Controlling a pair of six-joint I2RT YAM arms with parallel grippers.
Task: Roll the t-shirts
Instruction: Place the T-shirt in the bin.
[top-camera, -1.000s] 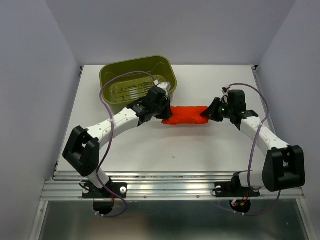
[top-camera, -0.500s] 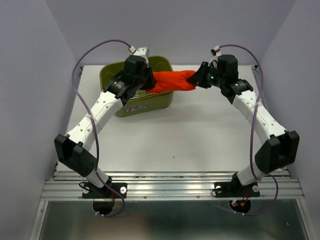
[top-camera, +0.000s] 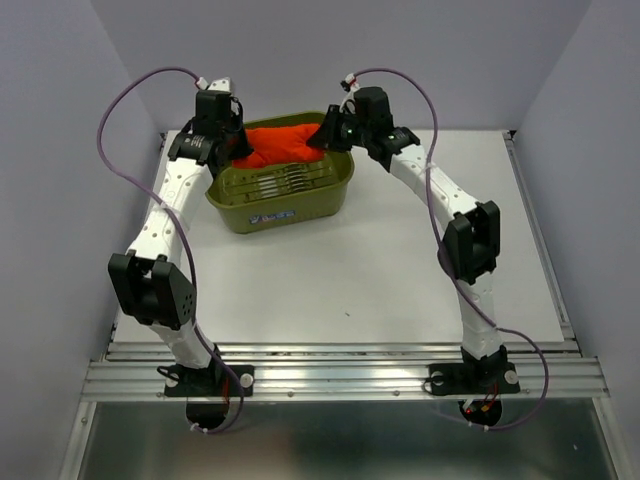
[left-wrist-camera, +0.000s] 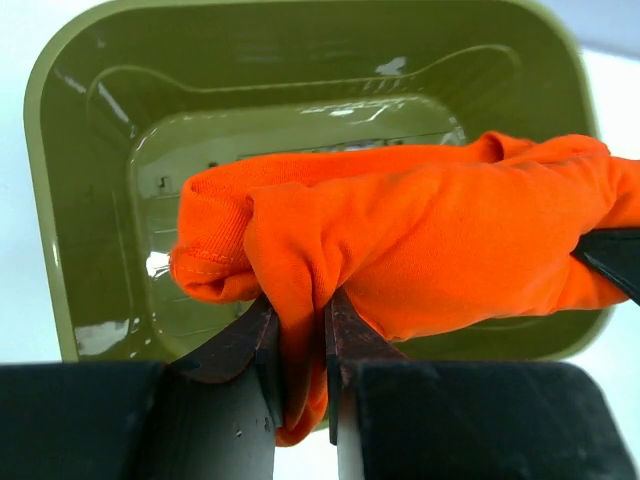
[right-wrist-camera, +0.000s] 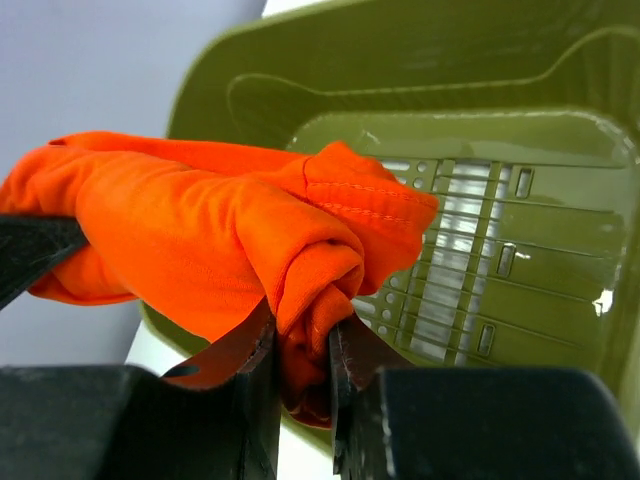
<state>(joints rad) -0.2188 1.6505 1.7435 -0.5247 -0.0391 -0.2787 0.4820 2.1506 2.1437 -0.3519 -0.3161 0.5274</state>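
Observation:
The orange-red t-shirt (top-camera: 283, 144) is rolled into a bundle and hangs over the back of the olive-green basket (top-camera: 300, 205). My left gripper (top-camera: 228, 150) is shut on its left end (left-wrist-camera: 300, 300). My right gripper (top-camera: 328, 135) is shut on its right end (right-wrist-camera: 305, 320). In the left wrist view the roll (left-wrist-camera: 420, 240) stretches across above the basket's inside (left-wrist-camera: 120, 200). In the right wrist view the roll (right-wrist-camera: 190, 220) hangs above the basket's slotted floor (right-wrist-camera: 500, 260). Both arms reach far back over the table.
The basket stands at the back left of the white table (top-camera: 350, 280), near the back wall. Grey walls close the left, right and back sides. Purple cables (top-camera: 120, 110) loop above both arms.
Both grippers have carried the rolled t-shirt from the table's middle up and back, then left, so it now hangs over the basket. The basket has not moved.

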